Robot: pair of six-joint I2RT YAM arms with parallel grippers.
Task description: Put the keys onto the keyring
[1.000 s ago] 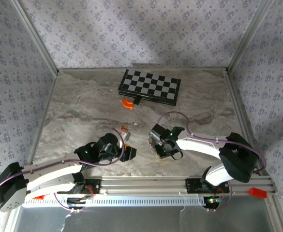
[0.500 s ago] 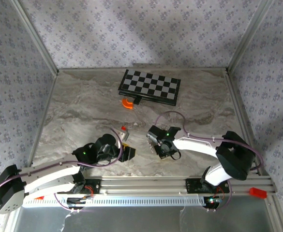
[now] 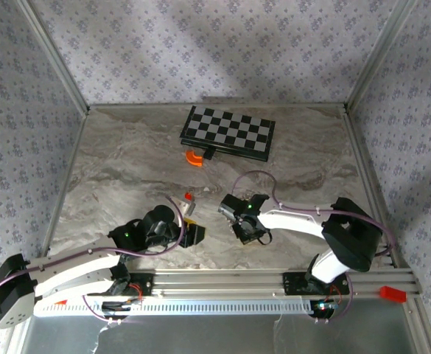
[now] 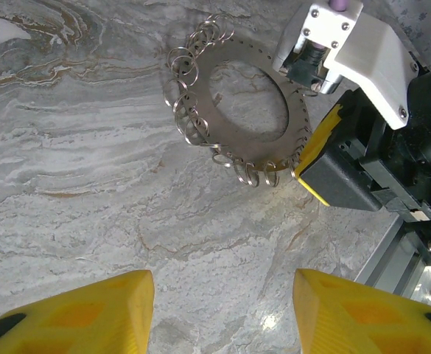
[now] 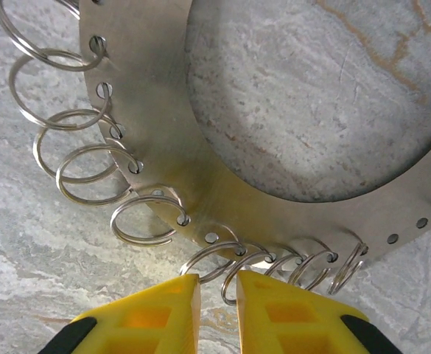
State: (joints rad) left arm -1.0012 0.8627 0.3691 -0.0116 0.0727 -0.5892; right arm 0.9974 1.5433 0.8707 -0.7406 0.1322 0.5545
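One keyring [image 5: 149,147] seemingly touching end effector [image 5: 219,286].

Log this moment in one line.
left gripper open | right gripper at keyring rim, grip unclear | red key on table

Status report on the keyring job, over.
Left pincer open, empty. Right pincer nearly closed at wire split rings on flat silver perforated ring plate, grip unclear. Tiny red-headed key lies apart, off the plate.
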